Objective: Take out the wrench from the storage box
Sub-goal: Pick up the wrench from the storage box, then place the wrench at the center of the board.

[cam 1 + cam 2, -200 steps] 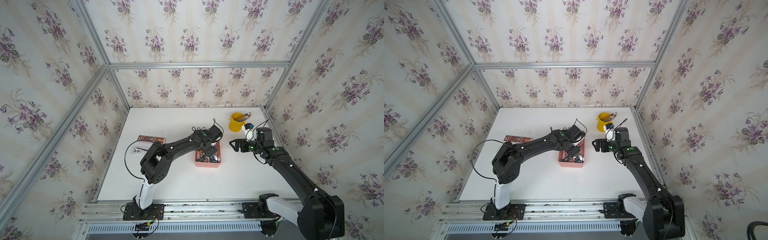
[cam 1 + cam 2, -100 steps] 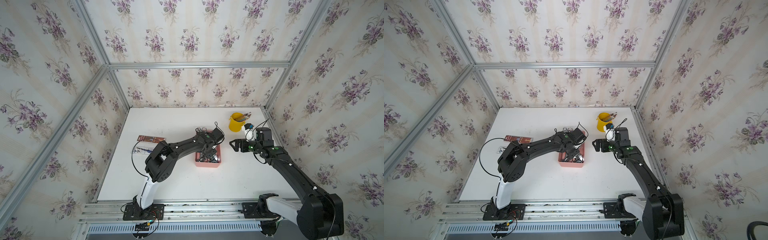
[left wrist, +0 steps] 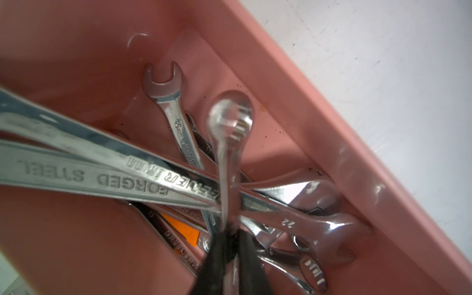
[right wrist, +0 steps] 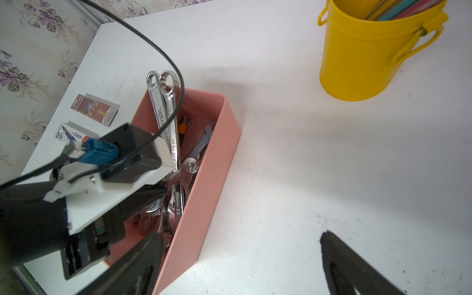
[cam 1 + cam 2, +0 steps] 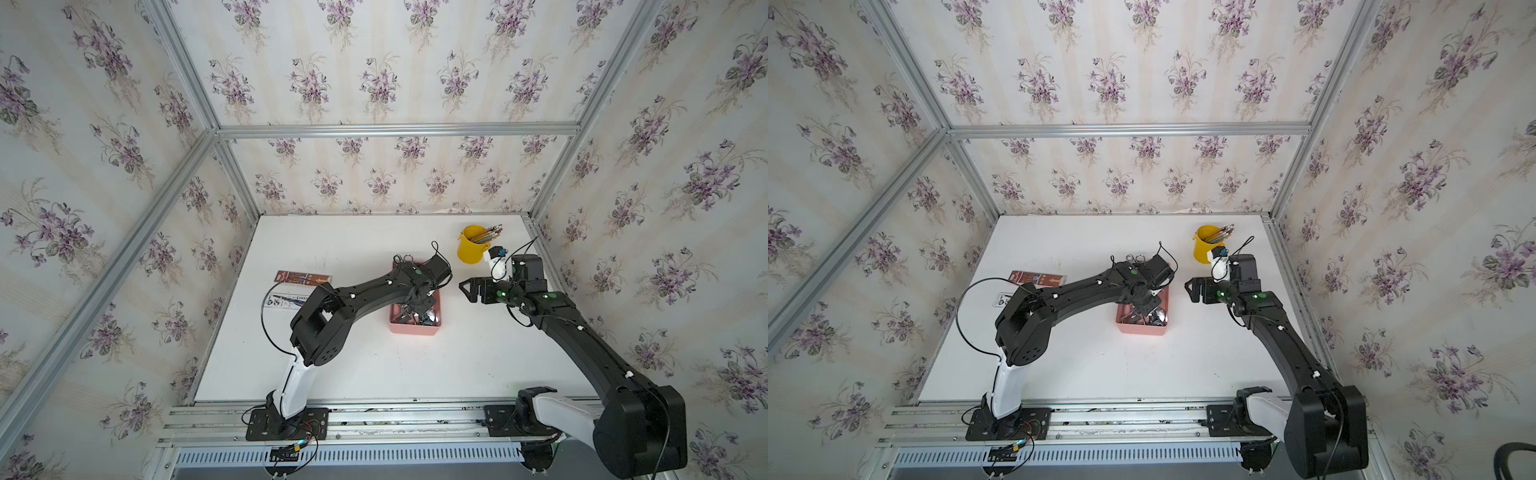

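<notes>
**Wrench gripped, not yet out of the box**

The pink storage box (image 5: 413,330) sits on the white bench (image 5: 374,374), right of its middle, with a heap of spanners crossing one another inside it. The left gripper (image 3: 229,245) reaches down into the box. Its jaws are clamped on the shank of a slim wrench (image 3: 229,117), whose ring end rises over the heap beside the box's long wall. That ring end looks blurred, and I cannot tell whether the wrench has left the pile beneath it. Two long wrenches (image 4: 163,102) lean across the same heap and stick out past the box's far rim.

The right gripper (image 5: 467,291) hovers over bare bench just beside the box, on the side toward the right edge. Its jaws are spread wide and hold nothing. A yellow cup of pencils (image 5: 471,249) stands near the far right corner.

By my reading, the grasp is made. The lift clear of the walls and the set-down on the bench remain. The crossing long wrenches could snag or be dragged along.
</notes>
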